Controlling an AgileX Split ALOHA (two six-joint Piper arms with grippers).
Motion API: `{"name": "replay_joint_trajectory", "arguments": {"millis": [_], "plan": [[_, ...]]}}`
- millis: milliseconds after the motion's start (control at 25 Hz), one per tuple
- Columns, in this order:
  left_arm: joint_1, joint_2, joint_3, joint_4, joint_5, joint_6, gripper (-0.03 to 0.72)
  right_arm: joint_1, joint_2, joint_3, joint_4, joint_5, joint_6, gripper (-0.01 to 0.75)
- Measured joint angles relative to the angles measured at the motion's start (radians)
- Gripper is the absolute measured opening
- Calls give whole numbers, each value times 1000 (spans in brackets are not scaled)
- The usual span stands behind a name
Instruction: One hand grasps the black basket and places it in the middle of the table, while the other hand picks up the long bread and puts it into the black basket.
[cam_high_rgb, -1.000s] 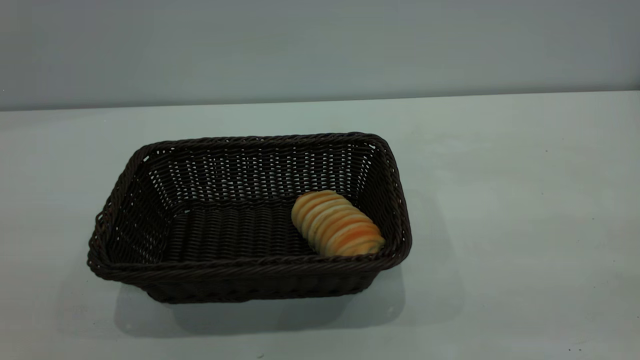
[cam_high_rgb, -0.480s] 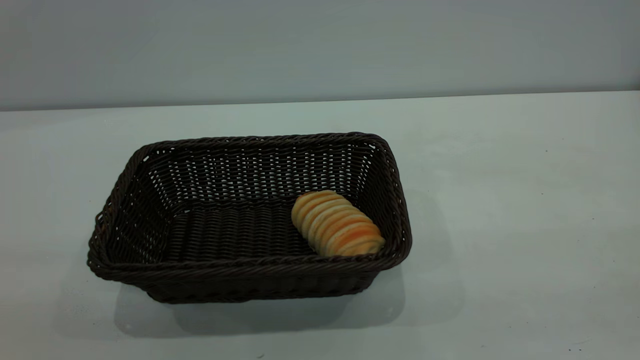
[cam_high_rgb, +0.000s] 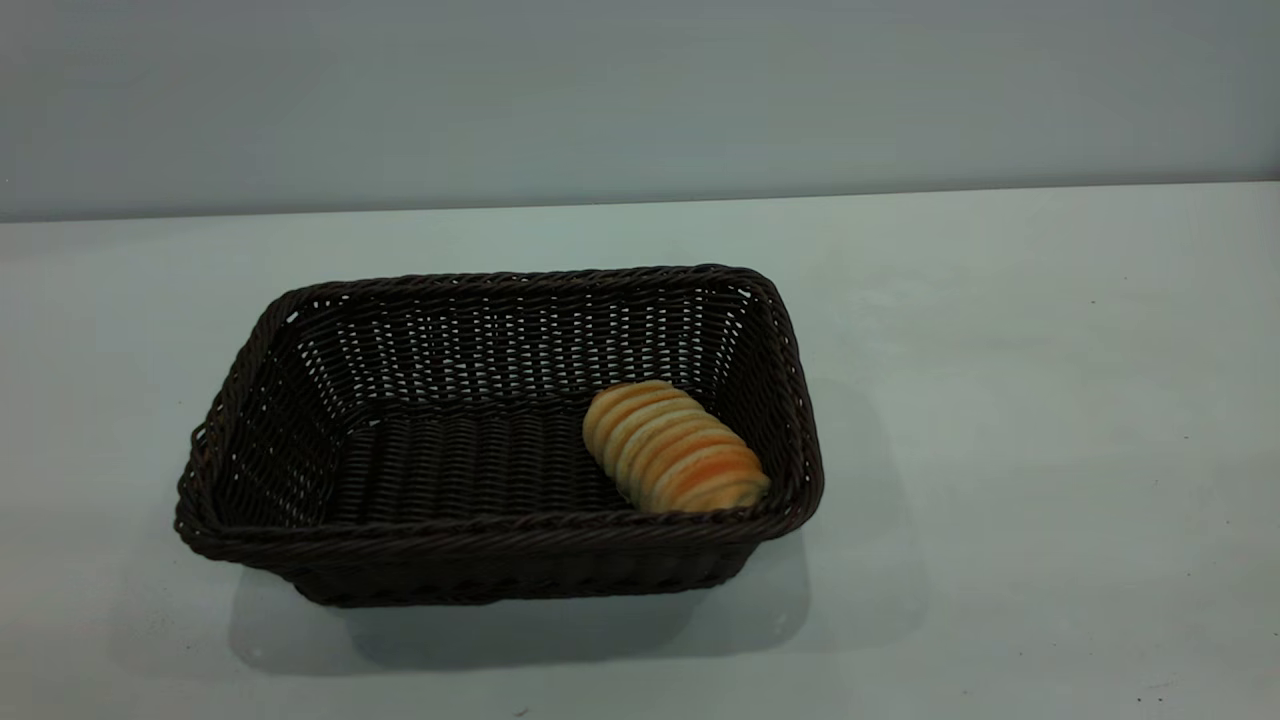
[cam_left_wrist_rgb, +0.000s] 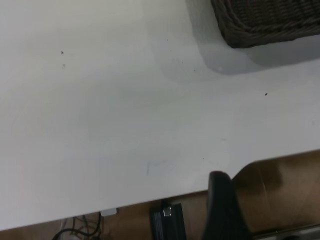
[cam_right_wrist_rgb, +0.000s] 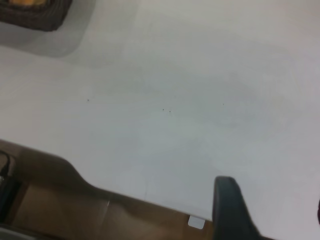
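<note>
Long bread (cam_high_rgb: 674, 447) is seen lying inside the black basket (cam_high_rgb: 300, 395), tucked into its near right corner. That basket is set on the table (cam_high_rgb: 1020, 420), somewhat left of its middle. Neither gripper is shown whole, but the left jaws are open and the right ones are open by an amount that cannot be told.

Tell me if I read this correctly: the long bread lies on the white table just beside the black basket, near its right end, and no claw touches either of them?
Not quite. The exterior view shows the long bread lying inside the black basket, not on the white table beside it. The rest stands: it is near the basket's right end, and no claw touches either.
</note>
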Motion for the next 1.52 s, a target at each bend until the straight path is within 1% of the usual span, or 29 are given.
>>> {"name": "replay_joint_trajectory", "arguments": {"millis": [920, 1040, 1160, 1280, 1520], "plan": [[4, -8, 0, 0, 0, 0, 537, -4, -17, 0, 0, 0, 0, 398], [50, -46, 0, 0, 1, 0, 537, -42, -56, 0, 3, 1, 0, 398], [106, -105, 0, 0, 3, 0, 537, -112, -95, 0, 3, 2, 0, 398], [140, -162, 0, 0, 7, 2, 537, -167, -122, 0, 3, 4, 0, 398], [154, -218, 0, 0, 13, 2, 537, -176, -160, 0, 3, 7, 0, 398]]}}
